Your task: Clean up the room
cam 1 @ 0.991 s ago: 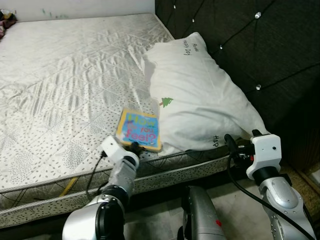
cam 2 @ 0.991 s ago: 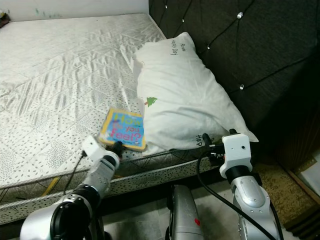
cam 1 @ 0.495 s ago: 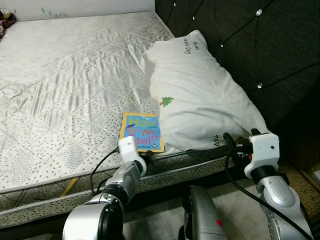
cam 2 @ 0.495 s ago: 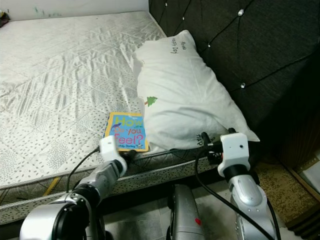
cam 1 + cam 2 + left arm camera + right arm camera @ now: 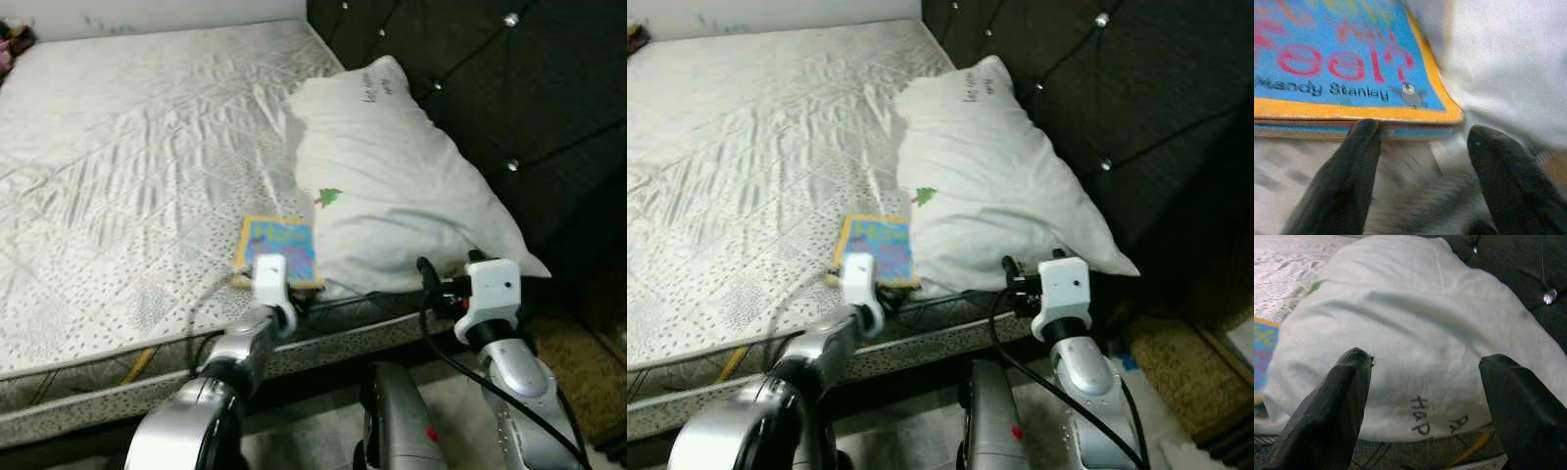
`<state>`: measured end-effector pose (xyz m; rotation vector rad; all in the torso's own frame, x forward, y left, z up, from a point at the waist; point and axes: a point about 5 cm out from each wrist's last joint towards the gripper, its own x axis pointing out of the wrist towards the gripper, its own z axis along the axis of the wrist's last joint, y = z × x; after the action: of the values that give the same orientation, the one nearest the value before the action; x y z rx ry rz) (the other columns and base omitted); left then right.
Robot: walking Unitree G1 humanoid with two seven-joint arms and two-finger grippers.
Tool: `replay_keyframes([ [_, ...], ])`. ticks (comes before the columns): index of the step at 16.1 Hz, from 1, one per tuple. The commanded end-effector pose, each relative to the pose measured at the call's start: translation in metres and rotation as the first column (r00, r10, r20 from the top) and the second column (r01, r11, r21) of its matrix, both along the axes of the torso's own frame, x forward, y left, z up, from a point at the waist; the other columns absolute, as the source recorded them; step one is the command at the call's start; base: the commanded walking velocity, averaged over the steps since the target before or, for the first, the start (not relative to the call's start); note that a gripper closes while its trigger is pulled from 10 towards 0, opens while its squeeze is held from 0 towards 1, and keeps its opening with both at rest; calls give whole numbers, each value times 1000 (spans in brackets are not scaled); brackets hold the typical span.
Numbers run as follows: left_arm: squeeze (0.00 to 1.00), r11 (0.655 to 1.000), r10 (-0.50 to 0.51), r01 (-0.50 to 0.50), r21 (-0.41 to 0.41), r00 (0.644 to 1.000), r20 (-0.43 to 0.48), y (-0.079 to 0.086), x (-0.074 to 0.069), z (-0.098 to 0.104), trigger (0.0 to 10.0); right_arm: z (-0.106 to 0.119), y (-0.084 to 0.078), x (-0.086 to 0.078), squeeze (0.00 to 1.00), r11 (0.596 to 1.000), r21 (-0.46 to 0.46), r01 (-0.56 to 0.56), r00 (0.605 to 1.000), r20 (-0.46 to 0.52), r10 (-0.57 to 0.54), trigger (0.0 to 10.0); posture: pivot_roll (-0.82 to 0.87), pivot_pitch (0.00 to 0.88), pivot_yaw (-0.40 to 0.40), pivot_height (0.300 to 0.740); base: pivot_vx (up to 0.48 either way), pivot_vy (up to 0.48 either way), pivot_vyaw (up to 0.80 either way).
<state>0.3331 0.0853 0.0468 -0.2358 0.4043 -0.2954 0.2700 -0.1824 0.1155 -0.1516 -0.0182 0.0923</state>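
A blue children's board book with a yellow border (image 5: 280, 249) lies flat near the mattress's front edge, against a white pillow (image 5: 397, 186). My left gripper (image 5: 1422, 147) is open right at the book's near edge (image 5: 1352, 73), one finger (image 5: 1359, 147) touching the bottom edge and the other (image 5: 1498, 161) beside the corner. My right gripper (image 5: 1425, 382) is open just in front of the pillow's lower end (image 5: 1415, 338), nothing between its fingers.
The bare quilted mattress (image 5: 118, 166) stretches far to the left. A dark tufted headboard (image 5: 470, 69) stands behind the pillow. A brown rug (image 5: 578, 343) lies on the floor at the right. A yellow strip (image 5: 137, 364) shows at the mattress side.
My left gripper has moved rightward along the mattress edge and now sits at the book's near edge. The right arm has shifted a little left toward the pillow. The camera has moved slightly.
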Motion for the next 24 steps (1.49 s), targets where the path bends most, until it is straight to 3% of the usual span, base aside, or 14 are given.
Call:
replay_keyframes([
  [1, 1000, 999, 28, -31, 37, 995, 93, 13, 4, 10, 10000, 2, 1, 2, 0, 1000, 0, 5, 1000, 13, -5, 10000, -76, 69, 23, 539, 0, 0, 0],
  [3, 1000, 995, 79, -87, 46, 984, 162, 36, -8, 11, 10000, 0, 2, 4, 0, 1000, 11, 10, 1000, 12, -10, 10000, -56, 68, 25, 539, 0, 0, 0],
  [5, 1000, 998, 40, -47, 42, 988, 151, 34, -13, 8, 10000, -1, 1, 5, 0, 1000, 11, 12, 1000, 11, -12, 10000, -54, 68, 24, 539, 0, 0, 0],
  [7, 1000, 997, -65, 59, 44, 986, 156, 23, -22, 8, 10000, 0, 1, 7, 0, 1000, 10, 11, 1000, 17, -11, 10000, -55, 67, 25, 539, 0, 0, 0],
  [8, 1000, 998, -19, 6, 69, 983, 184, 30, -24, 14, 10000, 1, 0, 8, 0, 1000, 7, 14, 1000, 21, -14, 10000, -60, 64, 31, 539, 0, 0, 0],
  [10, 1000, 963, 223, -253, 95, 941, 254, 67, -26, 27, 10000, 0, -4, 7, 0, 1000, 1, 26, 999, 22, -26, 10000, -58, 62, 33, 539, 0, 0, 0],
  [11, 1000, 946, 268, -307, 107, 923, 274, 81, -27, 29, 10000, -1, -5, 6, 0, 1000, 1, 29, 999, 21, -29, 10000, -54, 63, 31, 539, 0, 0, 0],
  [12, 1000, 931, 293, -333, 150, 926, 239, 99, -25, 23, 10000, -3, -3, 5, 0, 1000, 1, 28, 999, 17, -28, 10000, -54, 64, 29, 539, 0, 0, 0],
  [14, 1000, 930, 298, -323, 177, 942, 156, 111, -14, 15, 10000, -3, 2, 4, 0, 1000, 6, 15, 1000, 14, -15, 10000, -61, 68, 24, 539, 0, 0, 0],
  [18, 1000, 923, 293, -316, 221, 947, 132, 116, -3, 18, 10000, -4, -2, 1, 0, 1000, 15, 25, 1000, 6, -25, 10000, -72, 81, 26, 539, 0, 0, 0],
  [20, 1000, 914, 296, -314, 259, 949, 106, 125, 6, 19, 10000, -5, -5, -10, 0, 999, 28, 27, 1000, -10, -27, 10000, -81, 110, 29, 539, 0, 0, 0],
  [21, 153, 910, 308, -326, 257, 945, 109, 127, 9, 23, 10000, -9, -8, -18, 0, 998, 43, 41, 998, -39, -39, 10000, -84, 139, 33, 535, 0, 0, 0],
  [22, 0, 909, 310, -329, 257, 944, 112, 128, 10, 24, 10000, -11, -9, -23, 0, 998, 34, 45, 998, -47, -43, 10000, -86, 157, 34, 530, 0, 0, 0],
  [24, 0, 902, 327, -342, 263, 940, 103, 133, 9, 22, 10000, -14, -13, -33, 0, 998, 31, 59, 996, -67, -57, 10000, -91, 188, 34, 530, 0, 0, 0],
])
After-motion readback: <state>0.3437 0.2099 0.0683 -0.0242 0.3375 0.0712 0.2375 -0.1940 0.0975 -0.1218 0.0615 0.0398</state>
